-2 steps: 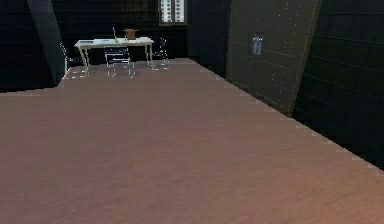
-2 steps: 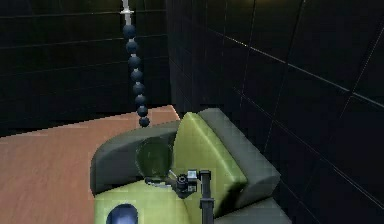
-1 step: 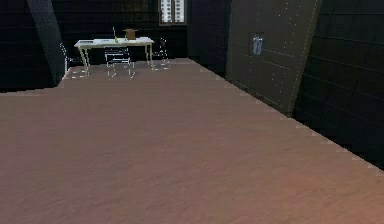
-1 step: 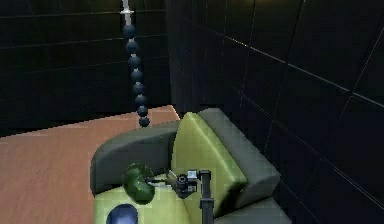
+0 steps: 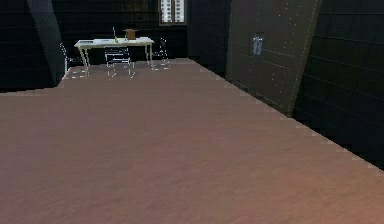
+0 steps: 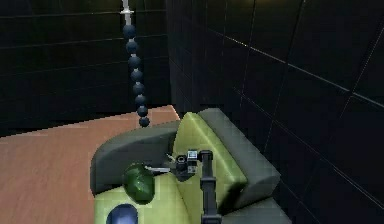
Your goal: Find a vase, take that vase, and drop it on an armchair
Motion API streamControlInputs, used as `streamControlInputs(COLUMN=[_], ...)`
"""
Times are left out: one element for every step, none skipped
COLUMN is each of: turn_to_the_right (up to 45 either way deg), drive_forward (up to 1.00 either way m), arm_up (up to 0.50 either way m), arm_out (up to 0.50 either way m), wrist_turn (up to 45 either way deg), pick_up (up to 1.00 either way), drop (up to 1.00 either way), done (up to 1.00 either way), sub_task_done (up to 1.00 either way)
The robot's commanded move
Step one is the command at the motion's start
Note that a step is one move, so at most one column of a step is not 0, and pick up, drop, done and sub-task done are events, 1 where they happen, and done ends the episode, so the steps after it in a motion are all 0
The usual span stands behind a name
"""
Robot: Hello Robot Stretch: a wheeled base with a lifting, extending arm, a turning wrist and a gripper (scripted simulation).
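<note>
Two views are treated in turn.

In the forward view, a bare wooden floor (image 5: 170,140) runs to a white tabletop (image 5: 100,43) at the far end of the room. A small brown object (image 5: 131,34) stands near the tabletop's middle; its kind cannot be determined. Wire-framed chairs (image 5: 120,66) are set along the tabletop's front edge and at its ends. A tall dark door (image 5: 270,50) stands at the forward view's right, well apart from the tabletop.

In the arm side view, the arm (image 6: 207,195) is extended across an armchair (image 6: 250,178) with yellow-green cushions, judged to be the drop target. The gripper (image 6: 165,169) is seen against the back cushion and the grey armrest. A dark green rounded object (image 6: 137,183), judged to be the vase, lies on the seat just beside the gripper, near the seat's edge under the grey armrest (image 6: 125,155). It cannot be told whether the gripper is apart, together or set on the object. Nor can it be told whether anything is held, since the object rests on the seat at the gripper's far end. If the object is free of the gripper, the drop is judged complete.

A dark blue rounded object (image 6: 122,215) lies at the seat's front corner. A string of dark beads (image 6: 135,75) rises beyond the armrest and is judged clear of the arm. A dark wall (image 6: 300,80) stands close behind the armchair's back.
</note>
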Motion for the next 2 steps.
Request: streamControlInputs(turn_to_the_right=[0.0,0.0], drive_forward=[0.0,0.0], arm_up=[0.0,0.0], arm_out=[-0.08,0.0], wrist_turn=[0.0,0.0], pick_up=[0.0,0.0], drop=[0.0,0.0], done=[0.0,1.0], sub_task_done=[0.0,0.0])
